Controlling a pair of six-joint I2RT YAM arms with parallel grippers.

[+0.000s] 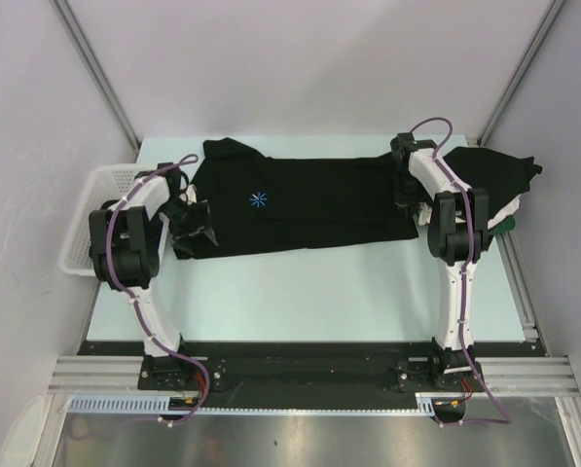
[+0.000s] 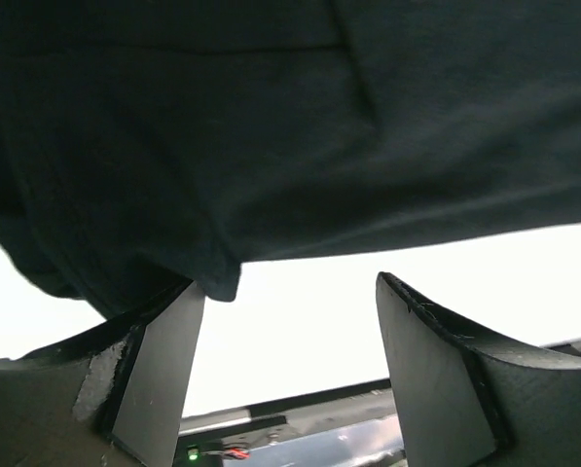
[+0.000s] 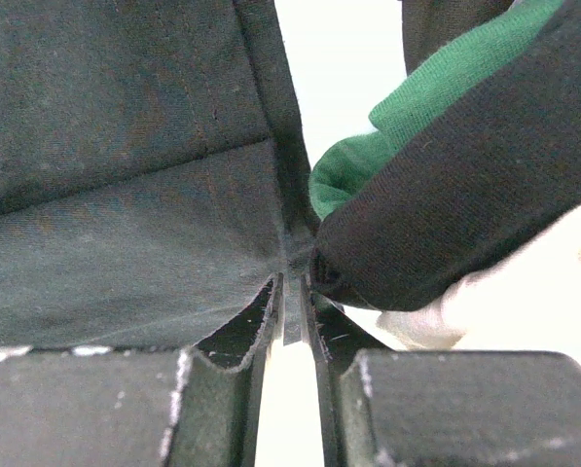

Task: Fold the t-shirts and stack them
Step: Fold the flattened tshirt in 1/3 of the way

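A black t-shirt (image 1: 309, 204) with a small blue starburst mark lies spread across the back of the table (image 1: 309, 292). My left gripper (image 1: 195, 226) is at its left end, open. In the left wrist view the black t-shirt (image 2: 271, 126) lies on the table beyond the left gripper (image 2: 290, 282), its edge near the left fingertip, with nothing between the fingers. My right gripper (image 1: 407, 199) is at the shirt's right end. In the right wrist view the right gripper (image 3: 293, 282) is shut on a thin fold of the black t-shirt (image 3: 125, 195).
A pile of t-shirts (image 1: 494, 175) sits at the back right, black on top with green (image 3: 417, 107) and white (image 3: 524, 302) cloth beneath, close beside my right gripper. A white mesh basket (image 1: 81, 209) stands at the table's left edge.
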